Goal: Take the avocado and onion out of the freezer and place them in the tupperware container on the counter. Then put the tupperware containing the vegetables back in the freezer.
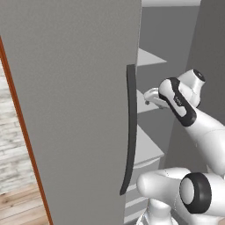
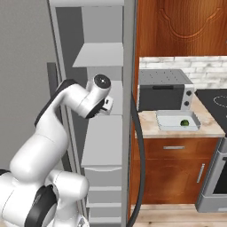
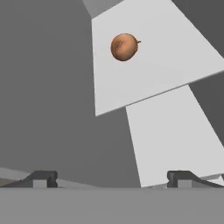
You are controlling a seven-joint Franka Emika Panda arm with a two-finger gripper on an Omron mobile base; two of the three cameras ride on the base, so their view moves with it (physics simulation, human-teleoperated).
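The freezer (image 2: pixel 101 56) stands open, and my arm reaches in among its pale shelves. The orange-brown onion (image 3: pixel 124 47) lies alone on a pale shelf (image 3: pixel 175 57), ahead of my gripper (image 3: pixel 113 180) and well apart from it. The gripper's two fingertips (image 3: pixel 41 179) stand wide apart with nothing between them, so it is open. On the counter (image 2: pixel 148 126) to the right sits the tupperware container (image 2: pixel 165 127), with the dark green avocado (image 2: pixel 184 123) lying inside it. The hand (image 1: pixel 151 96) is just past the freezer door's edge.
The open freezer door (image 1: pixel 74 110) with its long dark handle (image 1: pixel 130 127) fills the left side, close beside the arm. A grey toaster oven (image 2: pixel 164 91) stands behind the tupperware. A black stovetop (image 2: pixel 215 99) lies at the right edge. Wooden cabinets (image 2: pixel 175 170) sit below.
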